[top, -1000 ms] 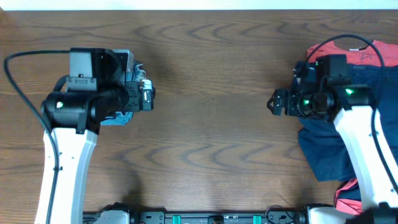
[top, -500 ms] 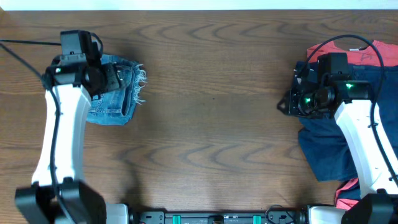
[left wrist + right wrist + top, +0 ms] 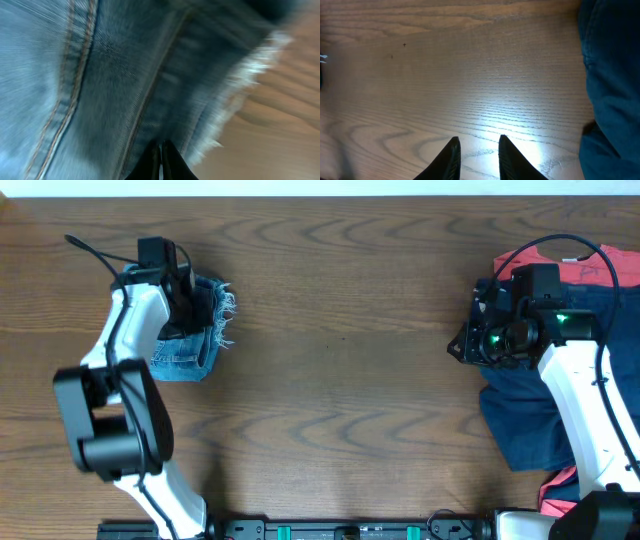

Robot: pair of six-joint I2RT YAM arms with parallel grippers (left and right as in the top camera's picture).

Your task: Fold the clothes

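Note:
Small light-blue denim shorts [image 3: 185, 350] with a frayed hem lie bunched at the table's far left. My left gripper [image 3: 203, 305] hovers just above their upper part. In the left wrist view the denim shorts [image 3: 100, 75] fill most of the frame, blurred, and the left gripper [image 3: 161, 146] is shut, tips together over the cloth, with no fabric seen between them. At the right lies a heap of clothes: navy-blue garments [image 3: 525, 425] over a coral-red T-shirt [image 3: 590, 265]. My right gripper [image 3: 455, 345] is at the heap's left edge. Its fingers [image 3: 478, 137] are narrowly open over bare wood, the navy cloth [image 3: 615, 75] to their right.
The wooden table [image 3: 340, 380] stretches between the two arms. A black cable [image 3: 560, 242] loops over the coral shirt. More coral cloth [image 3: 560, 492] peeks out at the near right, beside the right arm's white link [image 3: 585, 410].
My left arm has swung back and folded up at the far left, and its jaws have gone from wide open to shut. The right jaws have narrowed and drawn slightly right.

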